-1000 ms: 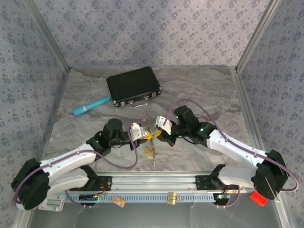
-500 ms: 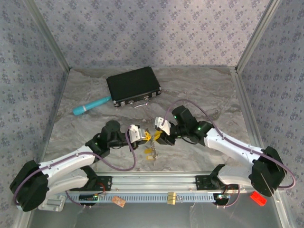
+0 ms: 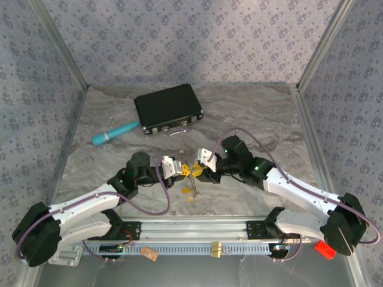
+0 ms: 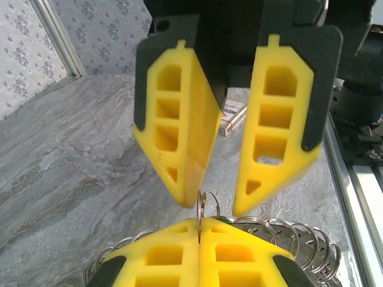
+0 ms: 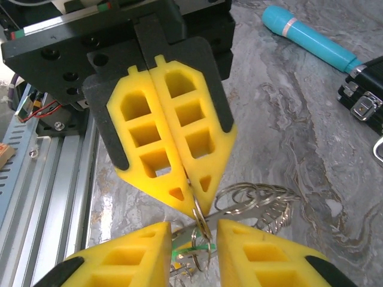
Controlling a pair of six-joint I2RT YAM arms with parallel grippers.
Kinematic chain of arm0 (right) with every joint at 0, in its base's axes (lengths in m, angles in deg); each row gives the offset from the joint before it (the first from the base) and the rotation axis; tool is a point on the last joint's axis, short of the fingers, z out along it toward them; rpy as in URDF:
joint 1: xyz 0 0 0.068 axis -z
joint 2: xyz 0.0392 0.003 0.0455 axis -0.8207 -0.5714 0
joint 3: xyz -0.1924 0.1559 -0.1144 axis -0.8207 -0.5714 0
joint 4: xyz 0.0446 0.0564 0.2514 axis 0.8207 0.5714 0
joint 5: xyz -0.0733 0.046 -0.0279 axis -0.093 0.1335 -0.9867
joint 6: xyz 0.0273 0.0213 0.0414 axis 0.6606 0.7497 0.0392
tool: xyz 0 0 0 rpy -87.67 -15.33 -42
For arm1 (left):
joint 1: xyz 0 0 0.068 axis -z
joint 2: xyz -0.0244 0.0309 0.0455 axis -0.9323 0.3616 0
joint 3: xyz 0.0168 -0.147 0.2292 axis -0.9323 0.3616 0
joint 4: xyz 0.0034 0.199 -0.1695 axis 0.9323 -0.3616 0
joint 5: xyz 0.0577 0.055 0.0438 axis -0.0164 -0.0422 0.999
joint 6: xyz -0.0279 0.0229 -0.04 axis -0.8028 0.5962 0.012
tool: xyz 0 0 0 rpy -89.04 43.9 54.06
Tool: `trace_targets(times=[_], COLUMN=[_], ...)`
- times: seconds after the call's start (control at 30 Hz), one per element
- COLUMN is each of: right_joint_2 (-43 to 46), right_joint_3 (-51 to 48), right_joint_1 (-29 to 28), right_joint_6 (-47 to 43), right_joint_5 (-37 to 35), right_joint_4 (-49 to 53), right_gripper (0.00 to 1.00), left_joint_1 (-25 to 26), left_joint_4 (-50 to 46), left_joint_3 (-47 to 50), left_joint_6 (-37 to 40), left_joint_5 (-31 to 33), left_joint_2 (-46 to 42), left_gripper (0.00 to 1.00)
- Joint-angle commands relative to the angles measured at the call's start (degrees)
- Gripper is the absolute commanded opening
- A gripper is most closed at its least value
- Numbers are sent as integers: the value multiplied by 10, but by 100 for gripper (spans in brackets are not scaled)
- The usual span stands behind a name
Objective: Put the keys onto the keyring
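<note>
Grey metal keyring (image 5: 257,200), its rim a run of wire loops, sits between the two arms over the front middle of the grey marbled tabletop (image 3: 257,119). The left claw (image 5: 194,200) is clenched on one thin wire loop of it, and that loop stands up out of the shut yellow pads (image 4: 179,236). The right claw (image 4: 218,200) faces it tip to tip, released, with its yellow fingers apart on either side of the pinched loop and gripping nothing that can be made out.

The small keys with coloured plastic heads (image 3: 192,191) show just below the two claws. In the right wrist view a green piece, likely one key's head, lies among the wire between the right claw's fingers. Whether any key is already threaded cannot be told.

The step in hand looks like a handover — one arm steadying the ring, the other free to take it. The next move seems to call for the right claw to close on the loop, and the left claw to let go. The wire is thin, so the alignment must be fine.
</note>
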Motion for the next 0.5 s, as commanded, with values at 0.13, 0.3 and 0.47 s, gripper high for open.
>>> trace_targets(times=[0.13,0.3,0.47], right_joint_2=[-12,-12,-13], right_joint_3=[8,12,50], right_joint_1=[-6,-6,-10], right_joint_6=[-6,-14,-57], right_joint_5=[4,-3,-49], right_joint_4=[-24,-14,77], right_gripper=[16,0,0], left_joint_1=[2,2,2], left_joint_4=[39,27,-44], left_joint_3=[2,1,-19], left_joint_6=[-12,-10,12], left_joint_5=[-30,-26,13], left_joint_2=[-1,-6,-14], left_gripper=[0,0,25])
